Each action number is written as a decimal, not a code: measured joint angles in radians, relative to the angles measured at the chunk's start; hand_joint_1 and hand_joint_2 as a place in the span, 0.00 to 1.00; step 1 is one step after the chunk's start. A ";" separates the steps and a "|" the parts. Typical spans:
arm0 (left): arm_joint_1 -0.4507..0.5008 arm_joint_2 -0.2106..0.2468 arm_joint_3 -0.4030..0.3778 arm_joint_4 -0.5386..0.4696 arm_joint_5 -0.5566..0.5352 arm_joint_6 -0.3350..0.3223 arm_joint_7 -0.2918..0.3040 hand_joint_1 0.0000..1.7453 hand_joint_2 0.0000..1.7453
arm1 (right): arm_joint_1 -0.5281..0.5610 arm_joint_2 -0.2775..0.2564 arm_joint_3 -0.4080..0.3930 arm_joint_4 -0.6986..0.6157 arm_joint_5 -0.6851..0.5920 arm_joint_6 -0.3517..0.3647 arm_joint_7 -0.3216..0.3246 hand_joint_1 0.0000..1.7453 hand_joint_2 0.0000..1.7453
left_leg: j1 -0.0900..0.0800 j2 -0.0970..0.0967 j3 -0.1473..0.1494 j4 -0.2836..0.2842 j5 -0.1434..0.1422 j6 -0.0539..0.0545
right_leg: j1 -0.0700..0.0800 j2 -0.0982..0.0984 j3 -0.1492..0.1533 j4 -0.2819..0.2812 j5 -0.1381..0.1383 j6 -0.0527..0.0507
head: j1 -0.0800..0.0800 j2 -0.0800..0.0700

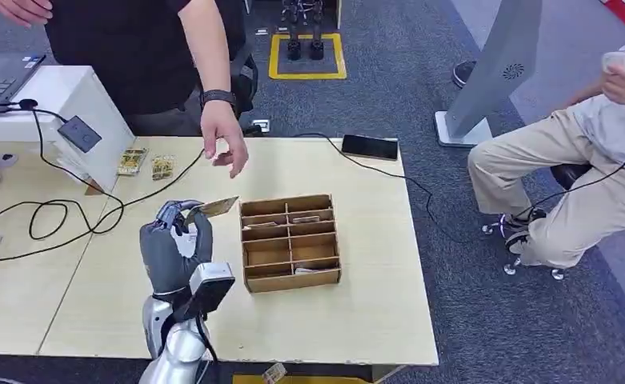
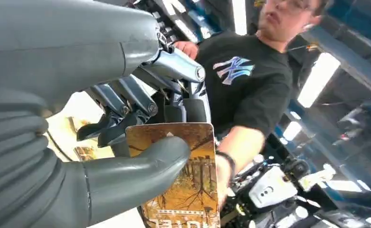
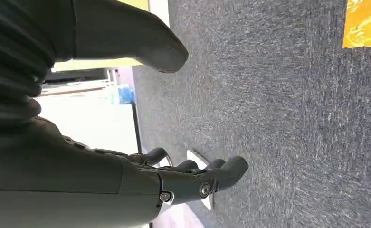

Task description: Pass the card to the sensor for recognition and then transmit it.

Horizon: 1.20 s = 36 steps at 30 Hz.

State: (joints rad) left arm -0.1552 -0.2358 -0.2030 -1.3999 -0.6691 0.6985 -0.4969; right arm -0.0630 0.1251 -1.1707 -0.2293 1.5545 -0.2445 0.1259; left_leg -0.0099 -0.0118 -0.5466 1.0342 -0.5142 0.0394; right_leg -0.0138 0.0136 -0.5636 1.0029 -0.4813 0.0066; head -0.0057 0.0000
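The left hand (image 1: pixel 177 248) held the card (image 1: pixel 217 207) pinched between thumb and fingers (image 2: pixel 126 111) above the table (image 1: pixel 357 304), beside the divided box (image 1: pixel 290 240). The handover seemed in hand — a person's hand (image 1: pixel 225 144) hovered near, so the card needed extending. The sensor could not be told for certain; the right hand (image 3: pixel 174 180) hung empty, fingers apart.

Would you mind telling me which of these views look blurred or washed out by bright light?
Head view: evenly lit and sharp, the card in the left hand clear. Left wrist view: the person is motion-blurred and ceiling lights glare. Right wrist view: a pale overexposed patch beside the right hand.
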 joint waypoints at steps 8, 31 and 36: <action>-0.197 0.013 -0.068 0.145 0.180 0.000 0.194 1.00 1.00 | -0.005 0.000 0.027 0.000 0.016 0.001 0.004 0.00 1.00 | 0.000 0.000 0.000 0.000 0.000 0.000 | 0.000 0.000 0.000 0.000 0.000 0.000 | 0.000 0.000; -0.396 0.037 0.004 0.442 0.164 0.002 0.216 1.00 1.00 | -0.005 -0.002 0.061 0.001 0.008 -0.001 0.023 0.00 1.00 | 0.000 0.000 -0.001 0.000 0.000 0.000 | 0.000 0.000 0.000 0.000 0.000 0.000 | 0.000 0.000; -0.396 0.031 0.027 0.456 0.170 0.002 0.182 1.00 1.00 | -0.005 -0.002 0.061 0.001 0.008 -0.002 0.023 0.00 1.00 | 0.000 0.000 -0.001 0.000 0.000 0.000 | 0.000 0.000 0.000 0.000 0.000 0.000 | 0.000 0.000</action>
State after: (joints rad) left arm -0.5510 -0.2052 -0.1762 -0.9442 -0.4990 0.7000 -0.3151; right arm -0.0680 0.1236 -1.1093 -0.2281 1.5621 -0.2464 0.1488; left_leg -0.0095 -0.0117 -0.5479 1.0342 -0.5143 0.0395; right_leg -0.0135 0.0135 -0.5640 1.0032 -0.4812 0.0068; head -0.0061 0.0000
